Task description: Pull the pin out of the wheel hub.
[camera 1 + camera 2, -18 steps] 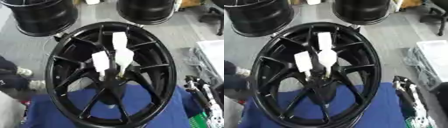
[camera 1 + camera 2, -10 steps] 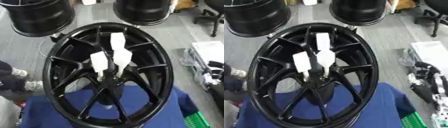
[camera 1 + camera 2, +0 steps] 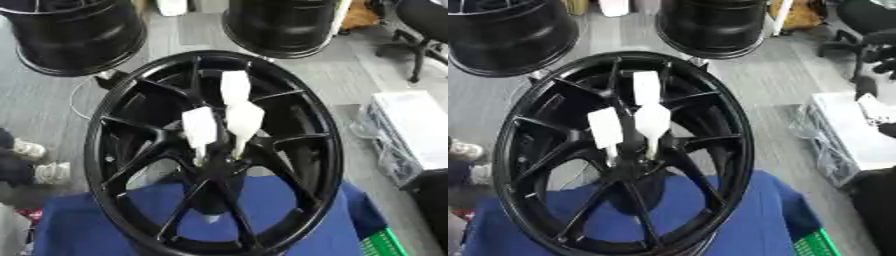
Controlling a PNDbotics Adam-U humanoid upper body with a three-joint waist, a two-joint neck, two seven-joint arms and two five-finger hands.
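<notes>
A blue cloth-covered table (image 3: 289,215) is seen nearest, with a green slotted crate (image 3: 383,245) at its lower right corner. The black wheel hub (image 3: 328,150) is laid flat over this cloth, with its spoked face turned up toward the camera. At the centre of the spokes, three white paddle-shaped pieces are seen. A left pin (image 3: 199,127) and a right pin (image 3: 244,121) are set side by side with their thin stems pointing down into the centre, and a third white piece (image 3: 234,87) is placed just above them.

A dark shape (image 3: 430,200) is cut off at the right edge; it belongs to the robot. Only part of one robot hand is shown, so it cannot be told how either is held.

Beside the wheel on the floor, a white box (image 3: 416,125) is seen. Farther off, two black rims (image 3: 74,30) (image 3: 280,25) are stood on the grey floor.
</notes>
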